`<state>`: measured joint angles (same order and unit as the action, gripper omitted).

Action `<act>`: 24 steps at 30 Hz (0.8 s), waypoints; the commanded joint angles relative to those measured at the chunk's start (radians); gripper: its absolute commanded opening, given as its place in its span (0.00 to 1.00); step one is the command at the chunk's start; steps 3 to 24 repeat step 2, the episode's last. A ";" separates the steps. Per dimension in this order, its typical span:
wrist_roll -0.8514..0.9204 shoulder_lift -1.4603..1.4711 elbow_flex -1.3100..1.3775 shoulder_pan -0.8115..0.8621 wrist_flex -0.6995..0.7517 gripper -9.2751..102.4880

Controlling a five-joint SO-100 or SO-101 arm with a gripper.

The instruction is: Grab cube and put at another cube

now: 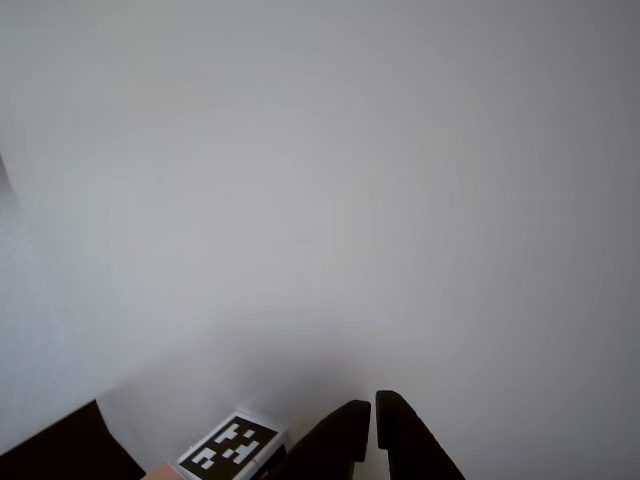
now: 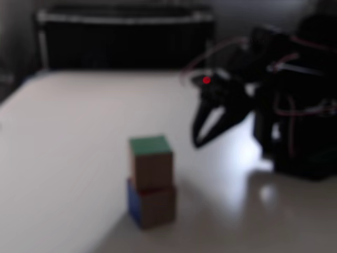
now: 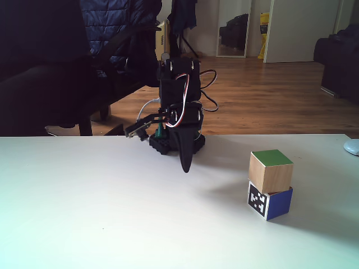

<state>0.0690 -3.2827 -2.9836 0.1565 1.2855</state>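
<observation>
The cube (image 3: 270,170), green face up, sits stacked on another cube (image 3: 268,201), turned slightly askew on it; in a fixed view the same stack (image 2: 151,161) stands on the white table (image 3: 84,213). The lower cube shows a black-and-white marker and a blue side. The pincer (image 3: 185,166) hangs well apart from the stack, tips pointing down above the table, holding nothing, its fingers (image 1: 345,425) nearly closed with a narrow gap.

This looks like a room in a home. Behind the white desk (image 3: 84,213) there is a wooden floor (image 3: 263,95), a white door (image 3: 300,28), a dark sofa (image 3: 339,56) and a padded jacket (image 3: 112,25) hanging over a chair.
</observation>
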 commanded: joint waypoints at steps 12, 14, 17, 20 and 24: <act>0.006 -0.005 0.015 0.000 0.006 0.08; 0.006 -0.005 0.015 0.000 0.006 0.08; 0.006 -0.005 0.015 0.000 0.006 0.08; 0.006 -0.005 0.015 0.000 0.006 0.08; 0.006 -0.005 0.015 0.000 0.006 0.08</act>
